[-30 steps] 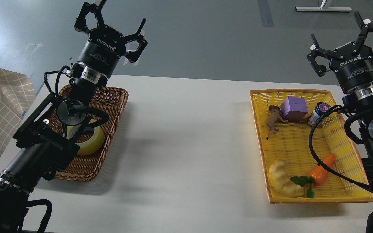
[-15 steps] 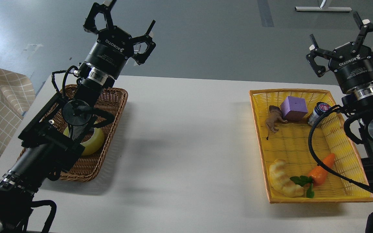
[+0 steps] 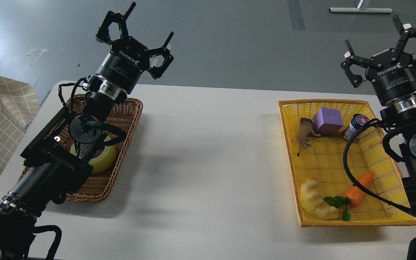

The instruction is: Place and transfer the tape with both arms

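While both arms hang high, nothing is gripped — setup: two baskets on a white table (image 3: 208, 151), one at 9 o'clock, one at 3 o'clock.

Tape location: the tape (image 3: 105, 159) lies in the brown wicker basket (image 3: 128, 119) at 9 o'clock, lying flat by the look of it, half hidden under the left forearm; only its yellow flank toward 4 o'clock shows.

Left gripper: the left gripper (image 3: 135, 43) sits up at 11 o'clock, beyond the basket's far rim and well apart from the roll, fingers spread wide with nothing between them.

Right gripper: the right gripper (image 3: 386, 45) is up at 1 o'clock, fingers likewise splayed and bare, beyond the far end of the yellow basket (image 3: 287, 144).

Bystanders: purple block (image 3: 327, 121), toy animal (image 3: 304, 134), small jar (image 3: 355, 126), croissant toy (image 3: 318, 204) and toy carrot (image 3: 359, 189) all rest in the yellow basket; none is the target.

Handling call: I'd judge the roll light and stiff, a rigid ring that won't crush, but its wound film looks glossy, so likely slick on the outer face.

Where to grab: my pick is across the outer wall, or one finger inside the core and the others outside; the core itself is hidden here, so I cannot tell how open it is.

Handover thought: leave one side of the ring free so the other arm has wall to pinch.

Watch-out: the wicker wall sits just beside the roll toward 3 o'clock; fingers could snag there.
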Action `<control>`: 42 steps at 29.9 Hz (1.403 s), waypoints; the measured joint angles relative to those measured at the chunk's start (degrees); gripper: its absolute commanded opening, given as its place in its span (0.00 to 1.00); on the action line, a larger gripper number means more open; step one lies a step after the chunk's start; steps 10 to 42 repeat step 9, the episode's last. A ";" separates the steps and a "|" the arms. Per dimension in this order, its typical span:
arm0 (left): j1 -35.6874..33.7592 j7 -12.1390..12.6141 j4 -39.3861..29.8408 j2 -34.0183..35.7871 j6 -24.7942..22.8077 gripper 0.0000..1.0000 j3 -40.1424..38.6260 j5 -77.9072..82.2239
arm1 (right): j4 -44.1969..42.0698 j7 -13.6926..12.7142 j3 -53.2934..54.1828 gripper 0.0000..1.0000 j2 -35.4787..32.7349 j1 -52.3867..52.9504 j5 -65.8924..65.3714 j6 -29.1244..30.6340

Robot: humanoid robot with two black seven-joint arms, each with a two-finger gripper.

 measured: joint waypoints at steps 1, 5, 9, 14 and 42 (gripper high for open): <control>0.00 0.00 0.11 0.00 0.00 0.98 0.00 0.00 | 0.00 0.00 -0.02 1.00 0.01 -0.01 -0.02 0.00; -0.01 -0.02 0.30 0.01 0.00 0.98 -0.15 0.00 | -0.09 0.01 -0.06 1.00 0.68 -0.04 -0.07 0.00; -0.33 -0.06 0.35 0.03 0.00 0.98 -0.50 -0.02 | -0.09 0.13 0.01 1.00 1.55 -0.04 -0.08 0.00; -0.33 -0.06 0.35 0.03 0.00 0.98 -0.50 -0.02 | -0.09 0.13 0.01 1.00 1.55 -0.04 -0.08 0.00; -0.33 -0.06 0.35 0.03 0.00 0.98 -0.50 -0.02 | -0.09 0.13 0.01 1.00 1.55 -0.04 -0.08 0.00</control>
